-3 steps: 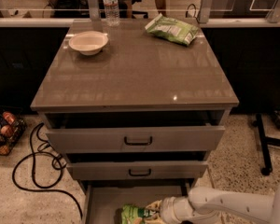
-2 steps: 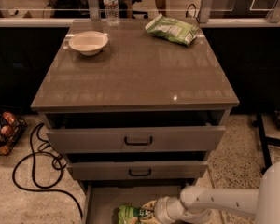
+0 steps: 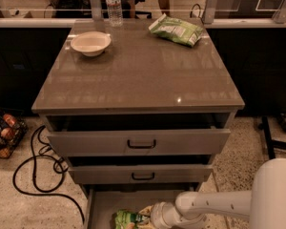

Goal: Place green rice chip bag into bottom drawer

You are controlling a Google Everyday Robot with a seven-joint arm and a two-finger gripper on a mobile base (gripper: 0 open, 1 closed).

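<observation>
The green rice chip bag (image 3: 126, 219) lies low in the open bottom drawer (image 3: 102, 204), at the bottom edge of the camera view, bright lime green and partly cut off by the frame. My gripper (image 3: 145, 215) reaches in from the right on a white arm and sits right against the bag's right end. The bag appears to touch or hover just over the drawer's grey floor. A paler green bag with a white label (image 3: 176, 30) lies on the cabinet top at the back right.
A white bowl (image 3: 90, 43) and a water bottle (image 3: 114, 4) stand on the cabinet top (image 3: 138, 75). Two upper drawers with black handles (image 3: 141, 143) are partly open above the bottom one. A black cable (image 3: 35, 175) and a basket (image 3: 2, 135) lie on the floor at left.
My arm has shifted further left into the bottom drawer, carrying the green bag leftward and a little lower. Nothing on the cabinet top has moved.
</observation>
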